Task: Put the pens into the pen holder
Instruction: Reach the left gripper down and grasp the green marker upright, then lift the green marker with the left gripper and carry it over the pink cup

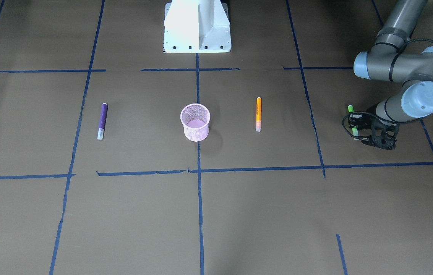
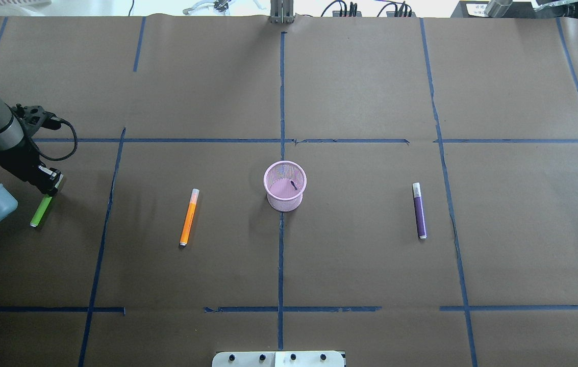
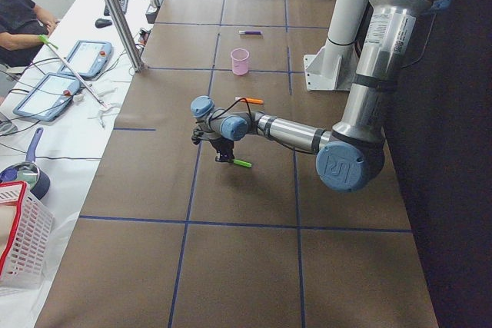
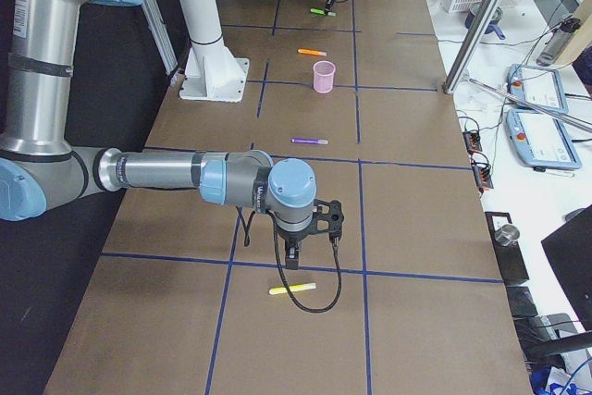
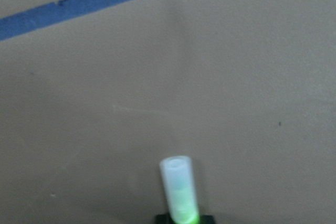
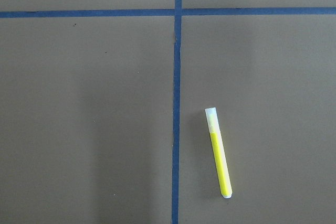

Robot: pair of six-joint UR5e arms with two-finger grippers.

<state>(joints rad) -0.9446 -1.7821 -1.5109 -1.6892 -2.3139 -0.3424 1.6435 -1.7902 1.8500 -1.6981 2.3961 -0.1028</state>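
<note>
- at the overhead view's 9 o'clock edge, the left gripper (image 2: 52,185) looked clamped on the slim green pen (image 2: 40,214), well apart from the small pink wire-mesh pen holder (image 2: 284,186).
- best seemed lifting clear, travelling toward 3 o'clock over the slim orange pen (image 2: 188,218), then tipping upright.
- the left arm was folded low; the right gripper's (image 4: 294,256) jaws could not be told.

Matt brown paper (image 2: 360,244), smooth blue tape (image 2: 280,255), pink wire-mesh pen holder (image 2: 283,201)

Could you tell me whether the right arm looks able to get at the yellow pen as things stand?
Probably yes: the right hand hangs close by the yellow pen, nothing between them.
</note>
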